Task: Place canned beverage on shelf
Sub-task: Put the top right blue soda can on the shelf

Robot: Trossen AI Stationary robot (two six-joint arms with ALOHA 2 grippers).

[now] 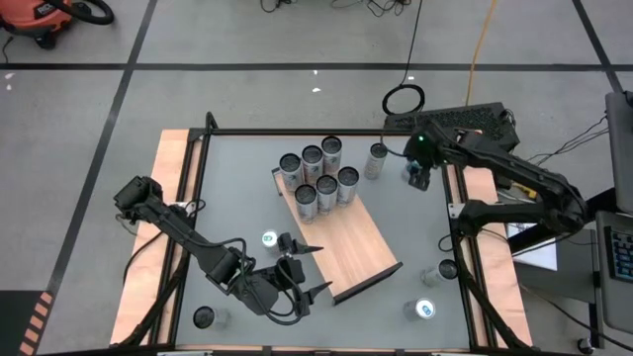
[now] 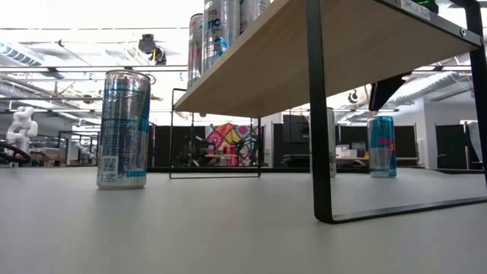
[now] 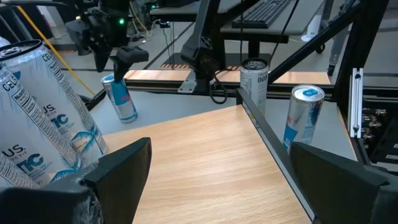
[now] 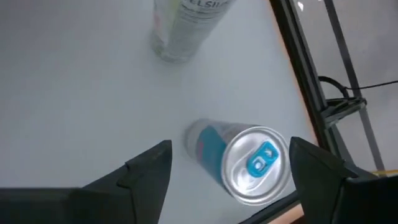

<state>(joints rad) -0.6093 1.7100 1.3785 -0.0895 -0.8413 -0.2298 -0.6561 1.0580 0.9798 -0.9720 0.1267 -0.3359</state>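
- At the far right corner of the table, your right gripper (image 1: pixel 419 178) hangs directly above an upright blue-topped can (image 4: pixel 252 163), fingers partly open and holding nothing.
- In the right wrist view that can stands between the two fingers and below them, its lid facing the camera; its long axis is vertical, in line with the gripper's line of descent. I judge the coming move to be a straight drop onto it.
- A second, paler can (image 4: pixel 185 28) stands near it on the grey tabletop (image 4: pixel 74 93), apart from the blue one, so watch the finger on that side.
- The shelf (image 1: pixel 346 247) lies toward the table's middle, well apart from this can; a cluster of cans (image 1: pixel 318 178) already fills its far end, while the near end is bare wood.
- Your left gripper (image 1: pixel 297 269) waits at the shelf's near end, jaws wide and empty, much farther from the blue can than the right one.
- From the overhead view the can is hidden under the right gripper, so you cannot read the gap between fingertips and lid; the low view shows a blue can (image 2: pixel 381 146) with a dark gripper finger just above it.
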